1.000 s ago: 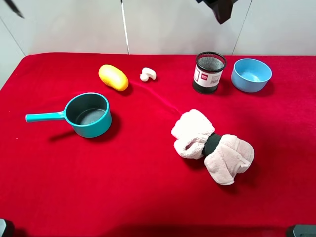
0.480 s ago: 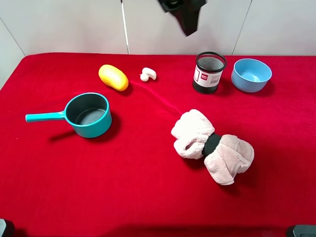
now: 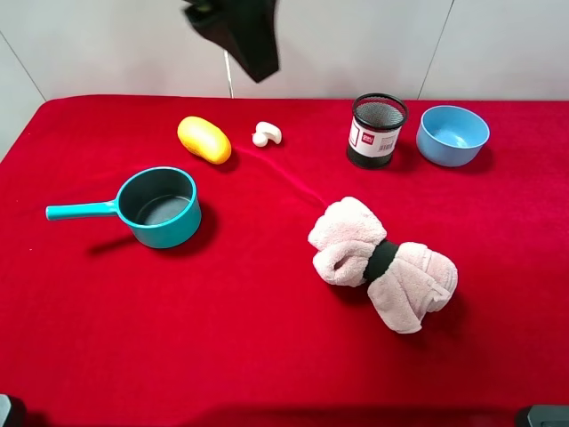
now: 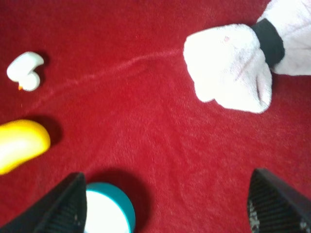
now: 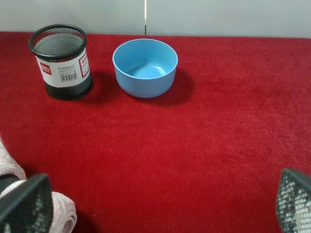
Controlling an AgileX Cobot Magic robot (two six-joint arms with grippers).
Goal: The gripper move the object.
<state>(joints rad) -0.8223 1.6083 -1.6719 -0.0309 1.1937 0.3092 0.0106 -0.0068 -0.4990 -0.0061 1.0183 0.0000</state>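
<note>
The black wire-mesh pen cup [image 3: 376, 131] with a white-and-red label stands upright at the back of the red table, left of the light blue bowl [image 3: 452, 134]. It also shows in the right wrist view [image 5: 60, 62]. Nothing touches it. A dark part of my left arm [image 3: 236, 36] hangs high at the top of the exterior view, well to the left of the cup. My left gripper [image 4: 172, 213] is open and empty, high above the cloth. My right gripper [image 5: 160, 208] is open and empty, some way short of the cup and bowl [image 5: 145, 67].
A teal saucepan [image 3: 160, 206] sits at the left. A yellow object [image 3: 204, 140] and a small white toy [image 3: 267, 134] lie at the back. A rolled pale towel with a black band [image 3: 382, 262] lies in the middle right.
The dark arm part at the top of the exterior view has swung left, from above the pen cup to above the yellow object. Nothing on the table has moved.
</note>
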